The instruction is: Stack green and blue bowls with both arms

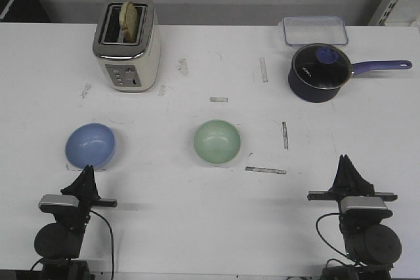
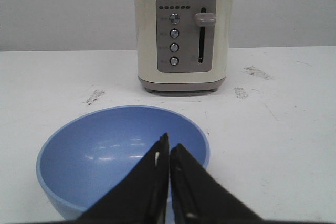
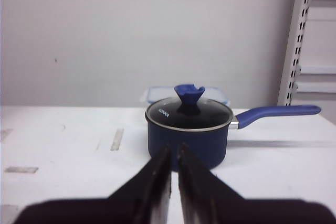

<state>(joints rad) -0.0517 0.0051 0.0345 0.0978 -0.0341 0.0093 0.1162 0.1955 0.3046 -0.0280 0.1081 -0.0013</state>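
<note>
Grippers sit nearest at the table's front edge, the left gripper (image 1: 86, 170) and right gripper (image 1: 344, 159) both closed on nothing. Just beyond the left one rests the blue bowl (image 1: 90, 145); the green bowl (image 1: 217, 141) stands mid-table, well apart. Farther back are a toaster (image 1: 127, 44) and saucepan (image 1: 319, 73).

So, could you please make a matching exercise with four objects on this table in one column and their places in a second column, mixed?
Objects:
1. light blue round glossy bowl
2. pale green round glossy bowl
3. cream and silver toaster
4. dark navy saucepan with glass lid

Places:
A. far right, handle pointing right
B. near the table's middle
C. far left, bread in a slot
D. just ahead of the left gripper

Pairs: 1-D, 2-B, 3-C, 4-A
</note>
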